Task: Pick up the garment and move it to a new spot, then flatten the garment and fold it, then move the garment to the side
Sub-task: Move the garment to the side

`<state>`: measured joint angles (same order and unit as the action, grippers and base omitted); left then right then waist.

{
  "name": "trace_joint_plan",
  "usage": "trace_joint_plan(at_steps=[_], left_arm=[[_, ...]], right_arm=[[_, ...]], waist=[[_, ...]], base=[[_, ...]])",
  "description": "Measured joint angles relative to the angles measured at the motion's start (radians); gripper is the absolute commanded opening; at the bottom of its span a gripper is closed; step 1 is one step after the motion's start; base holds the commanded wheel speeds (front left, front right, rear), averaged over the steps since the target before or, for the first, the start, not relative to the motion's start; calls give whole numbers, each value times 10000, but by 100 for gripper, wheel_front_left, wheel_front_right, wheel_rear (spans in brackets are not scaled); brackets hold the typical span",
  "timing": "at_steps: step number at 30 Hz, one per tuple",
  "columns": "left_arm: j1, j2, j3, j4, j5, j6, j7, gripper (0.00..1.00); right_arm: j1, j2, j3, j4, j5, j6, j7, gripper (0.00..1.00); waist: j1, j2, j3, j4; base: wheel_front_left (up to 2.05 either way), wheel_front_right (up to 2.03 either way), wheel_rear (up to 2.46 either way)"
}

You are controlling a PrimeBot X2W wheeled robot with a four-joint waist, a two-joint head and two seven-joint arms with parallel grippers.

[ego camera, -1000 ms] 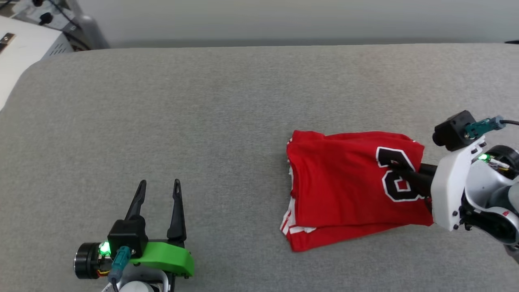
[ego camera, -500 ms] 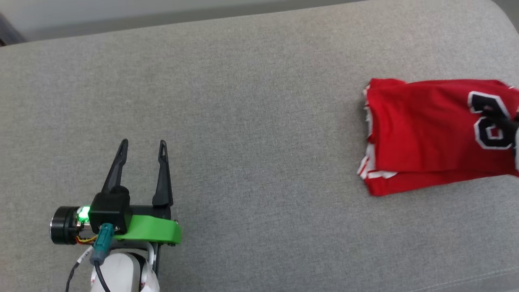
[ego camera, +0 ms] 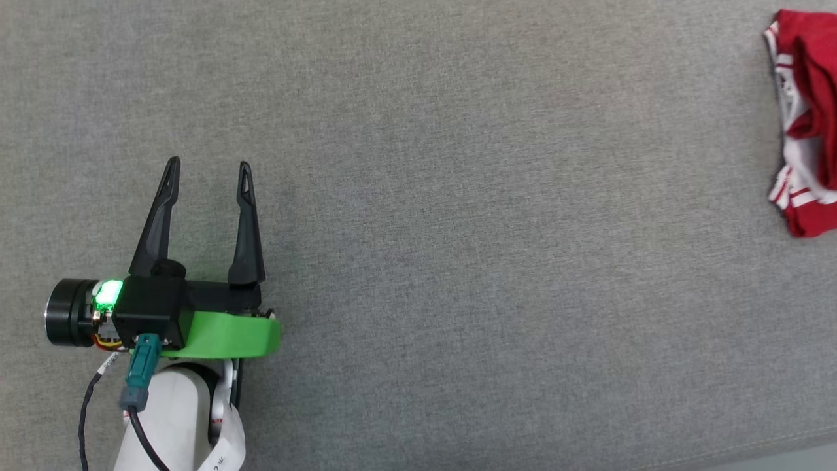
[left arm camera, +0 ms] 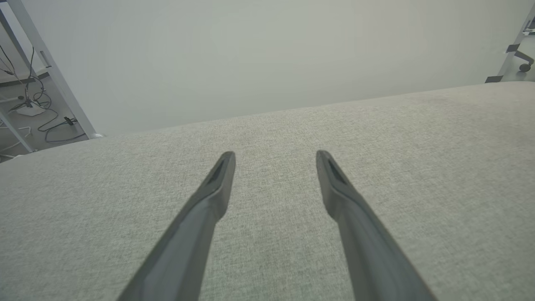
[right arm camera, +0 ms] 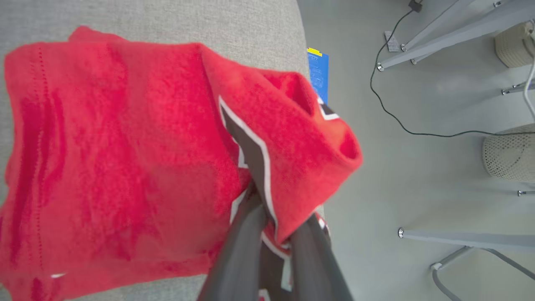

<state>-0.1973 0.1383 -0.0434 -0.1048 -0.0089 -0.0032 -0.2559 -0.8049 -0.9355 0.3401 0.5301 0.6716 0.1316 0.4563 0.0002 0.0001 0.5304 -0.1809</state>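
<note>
Folded red jersey (right arm camera: 125,159), rumpled, with white-edged black print and striped trim. It lies at the far right of the head view (ego camera: 807,131). The right gripper (right arm camera: 273,217) is clamped on a fold reaching past the desk (ego camera: 458,196) edge. At lower left, the left gripper (ego camera: 209,163) is spread apart over broad bare grey desk.

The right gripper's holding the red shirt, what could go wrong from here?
1. The right gripper pinches the red jersey-style shirt at one spot, so dragging may bunch it up.
2. The pinched part juts past the edge of the grey fabric surface; released there, it might slide to the floor.
</note>
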Motion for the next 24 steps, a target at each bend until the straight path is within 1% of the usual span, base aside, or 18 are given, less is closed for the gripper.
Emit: trace_joint_plan(at_steps=[3, 7, 8, 9, 11, 13, 17, 19, 21, 24], left_arm=[[-41, 6, -48, -105, 48, 44, -2, 100], [-42, 19, -33, -194, 90, 161, 0, 100], [-41, 19, -36, -186, 90, 165, 0, 100], [-37, 19, -35, -173, 90, 173, 0, 100], [-35, 8, -50, -146, 88, 247, -2, 100], [-18, -8, -59, -90, 75, 263, 0, 100], [174, -81, -35, 69, -96, 351, -2, 100], [363, -130, -29, 199, -201, 355, -2, 100], [604, -180, -4, 307, -270, 431, 0, 100], [1007, -230, 73, 439, -353, 485, -2, 100]], right_arm=[[-360, 77, -382, 690, -224, -2, -251, 0], [-631, 458, -621, 1411, -855, -2, -669, 0], [-669, 610, -732, 1605, -884, -2, -742, 51], [-685, 740, -809, 1747, -901, -2, -819, 100], [-689, 934, -911, 1981, -1093, -2, -1085, 100], [-689, 913, -951, 2040, -1409, 0, -1442, 100], [-674, 932, -1208, 1893, -1793, -2, -2569, 100], [-591, 1043, -1346, 1641, -2011, -2, -3340, 100], [-437, 1264, -1503, 1377, -2140, -2, -4023, 100], [-100, 1762, -1714, 905, -2380, -2, -4970, 100]], waist=[[0, 0, 326, 131], [0, 0, 577, 321], [0, 0, 582, 363], [1, -1, 558, 384], [1, 0, 440, 431], [0, 0, 265, 473], [-1, -1, -263, 529], [0, 0, -583, 556], [-1, -1, -897, 585], [-1, -1, -1407, 632]], base=[[0, 0, 0], [0, 0, 0], [0, 0, 0], [0, 0, 0], [0, 0, 0], [0, 0, 0], [0, 0, 0], [0, 0, 0], [0, 0, 0], [0, 0, 0]])
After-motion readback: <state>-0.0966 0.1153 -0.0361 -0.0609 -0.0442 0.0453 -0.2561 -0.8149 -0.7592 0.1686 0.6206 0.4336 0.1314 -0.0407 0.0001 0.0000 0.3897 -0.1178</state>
